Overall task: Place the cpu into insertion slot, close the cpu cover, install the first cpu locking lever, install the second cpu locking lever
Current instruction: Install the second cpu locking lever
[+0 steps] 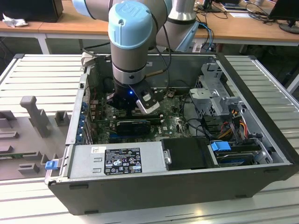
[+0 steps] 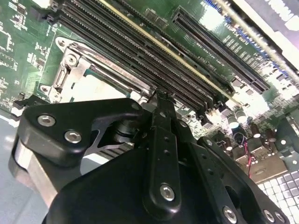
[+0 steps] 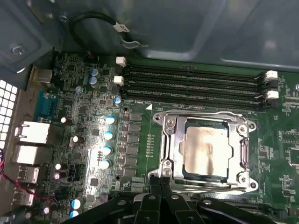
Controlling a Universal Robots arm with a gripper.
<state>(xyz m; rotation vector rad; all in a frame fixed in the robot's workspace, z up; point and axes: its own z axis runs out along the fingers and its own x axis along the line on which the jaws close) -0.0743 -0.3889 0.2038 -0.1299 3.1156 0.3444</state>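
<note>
Cpu (image 3: pixel 205 150) sat in the insertion slot (image 3: pixel 164 161), cover (image 3: pixel 203 118) down; gripper (image 3: pixel 160 181) fingers together beside it, levers unconfirmed.

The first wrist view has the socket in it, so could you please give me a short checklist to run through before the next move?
1. Cpu seated in the insertion slot: ok, lying flat and square.
2. Cpu cover closed over the chip: ok, frame down around it.
3. Locking levers latched: cannot tell.
4. Gripper at the socket's edge: ok, fingertips together beside the frame.
5. Memory slots clear of the gripper: no, it is over the near bank.
</note>
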